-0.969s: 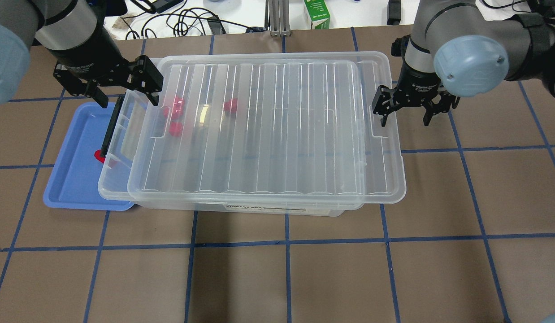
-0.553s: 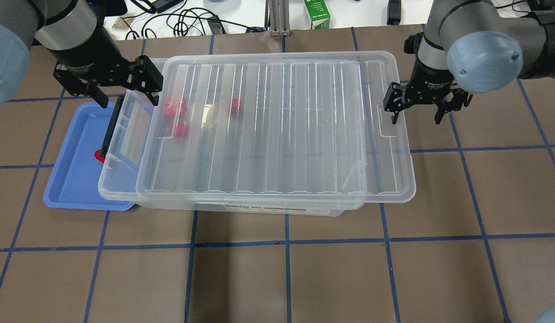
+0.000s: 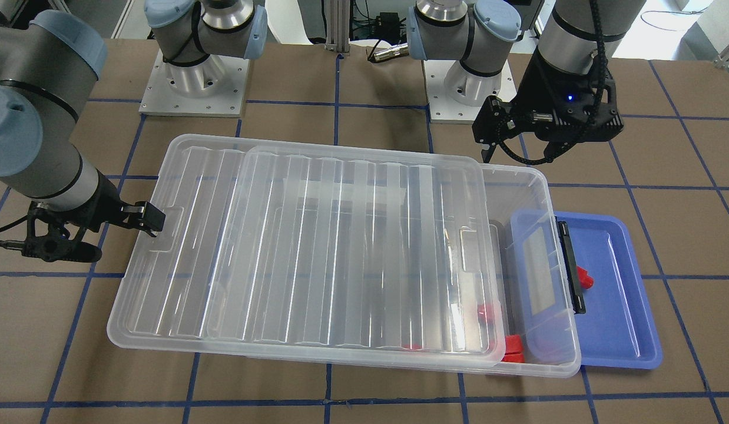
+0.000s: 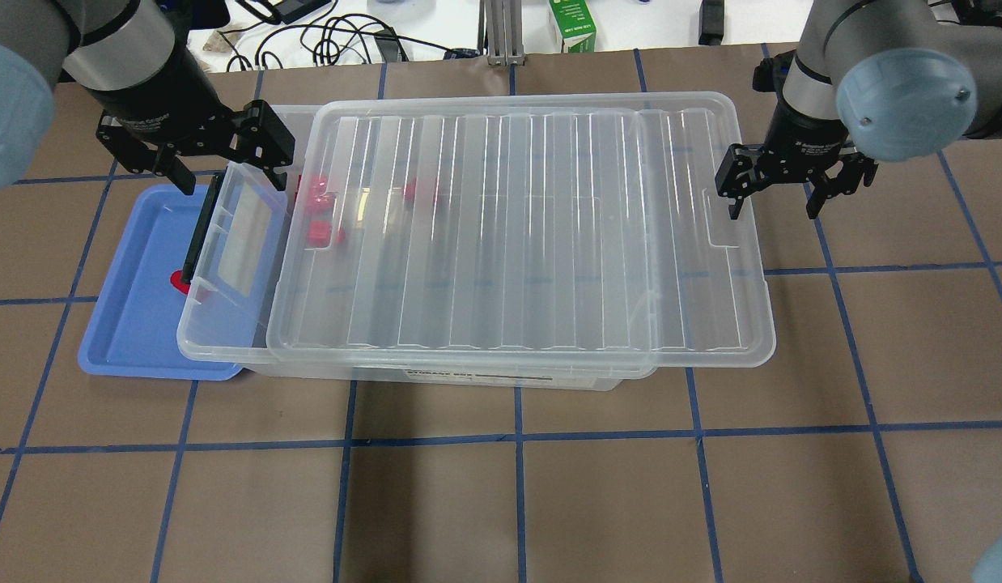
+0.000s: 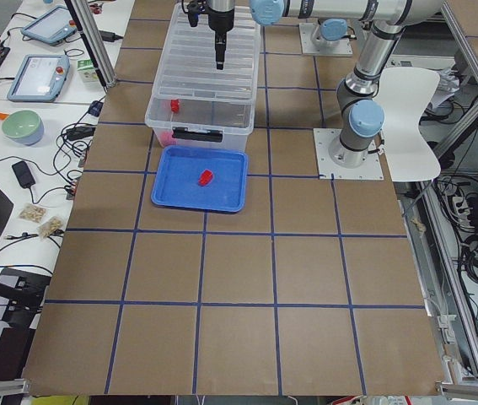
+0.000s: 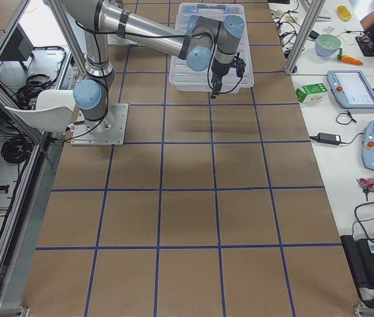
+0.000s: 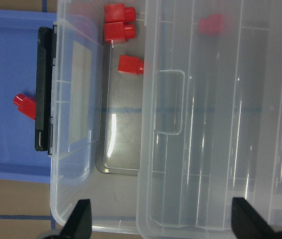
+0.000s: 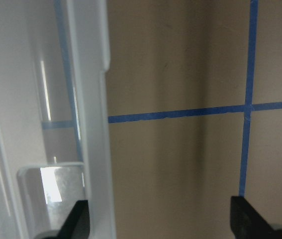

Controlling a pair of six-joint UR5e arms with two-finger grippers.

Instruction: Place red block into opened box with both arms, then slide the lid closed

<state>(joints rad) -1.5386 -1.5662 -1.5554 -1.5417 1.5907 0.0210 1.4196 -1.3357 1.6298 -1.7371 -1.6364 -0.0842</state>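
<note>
The lid (image 4: 517, 235) lies on the box (image 4: 218, 353) but is pushed toward the robot's right. Its right short end overhangs the box and the tabletop (image 4: 501, 502), leaving a strip of the box uncovered at the latch end. Several red blocks (image 7: 119, 31) sit in that uncovered strip or just under the lid's edge, while one red block (image 7: 25, 105) lies in the blue tray (image 4: 137, 324), just beside the black latch bar (image 7: 44, 89). The left end effector (image 4: 226, 170) hovers above the far corner of the opening, jaws spread wide and empty. The right end effector (image 4: 774, 206) is also spread wide and holds nothing. One finger is at the lid's right rim next to the handle recess and the other is over bare tabletop, though actual contact with the rim cannot be confirmed. The block in the tray looks like the next pick, and there are several risks. It sits so close to the latch bar that a wide jaw coming down could strike the bar or the box wall and shift the box. The opening is narrow, so a drop near the lid's edge could land the block on the lid rather than inside. The overhanging lid is only partly supported, so an off-centre push at its rim may twist it and jam it on the box rim instead of sliding it shut.
</note>
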